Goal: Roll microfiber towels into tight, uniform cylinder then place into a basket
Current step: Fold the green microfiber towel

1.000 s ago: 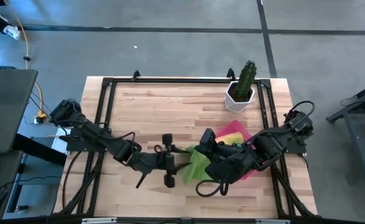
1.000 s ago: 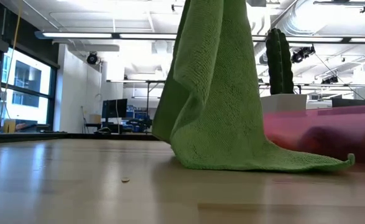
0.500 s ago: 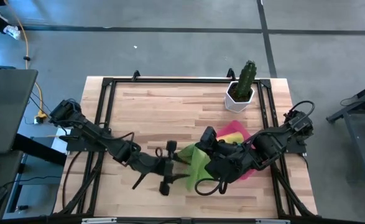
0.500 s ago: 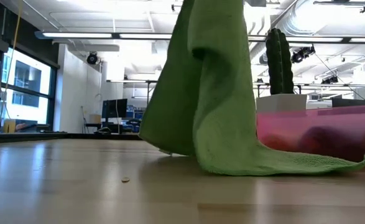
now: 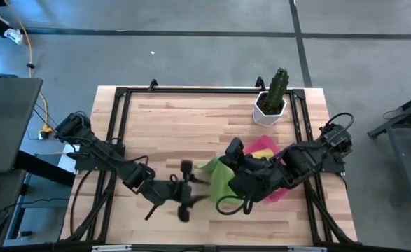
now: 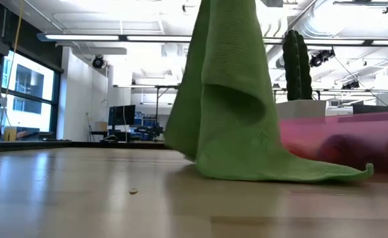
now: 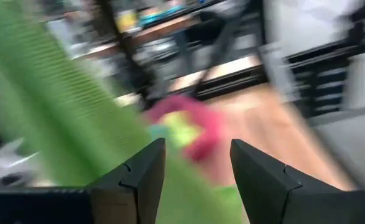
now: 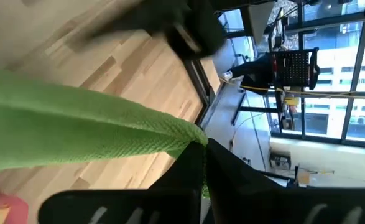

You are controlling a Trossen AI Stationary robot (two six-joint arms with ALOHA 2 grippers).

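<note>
A lime green microfiber towel hangs from my right gripper, which is shut on its top, left of the basket. The towel's lower end lies spread on the table. The basket is a pink tray at the right, with a yellow towel in it. My left gripper stands open just left of the hanging towel. In the left wrist view, blurred green cloth fills the space beside its fingers. Whether they touch it cannot be told. My right gripper pinches the towel's upper edge between its two shut fingers, where the cloth gathers into a narrow fold. The towel hangs below the fingers in loose folds. Its bottom hem rests on the table in front of the basket.
A white pot with a green cactus stands at the far right, behind the basket. A black frame runs around the wooden table top. Bare wood lies behind the arms.
My left gripper has swung toward the table's near edge, staying open beside the towel. The towel's hanging folds have swayed left and back, and its hem has shifted on the table. My right gripper has kept its hold in place.
</note>
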